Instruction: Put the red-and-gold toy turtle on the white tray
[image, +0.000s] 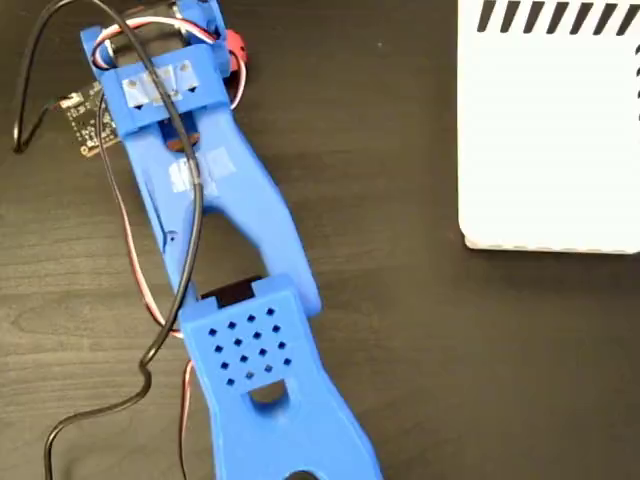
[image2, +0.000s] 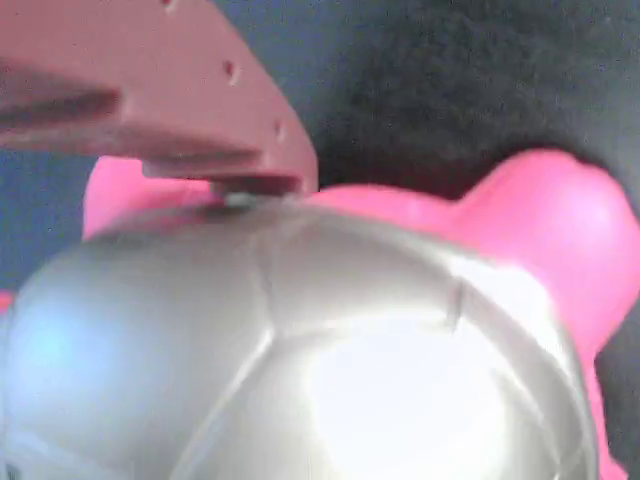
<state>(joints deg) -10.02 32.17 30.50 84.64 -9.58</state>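
The toy turtle (image2: 330, 360) fills the wrist view from very close: a shiny domed shell that looks silvery here, with a pink-red head (image2: 550, 230) and feet around it. One gripper finger (image2: 190, 110) reaches in from the upper left, and its tip touches the far edge of the shell. The other finger is hidden. In the fixed view only a red bit of the turtle (image: 235, 47) shows, beside the gripper (image: 208, 32) at the top edge; the blue arm covers the rest. The white tray (image: 550, 150), with black slanted stripes along its top, lies at the upper right, well away from the turtle.
The blue arm (image: 240, 300) stretches from the bottom centre to the upper left over a dark wooden table (image: 420, 350). Black and red cables (image: 150, 350) run along its left side. A small circuit board (image: 85, 115) sits at the left.
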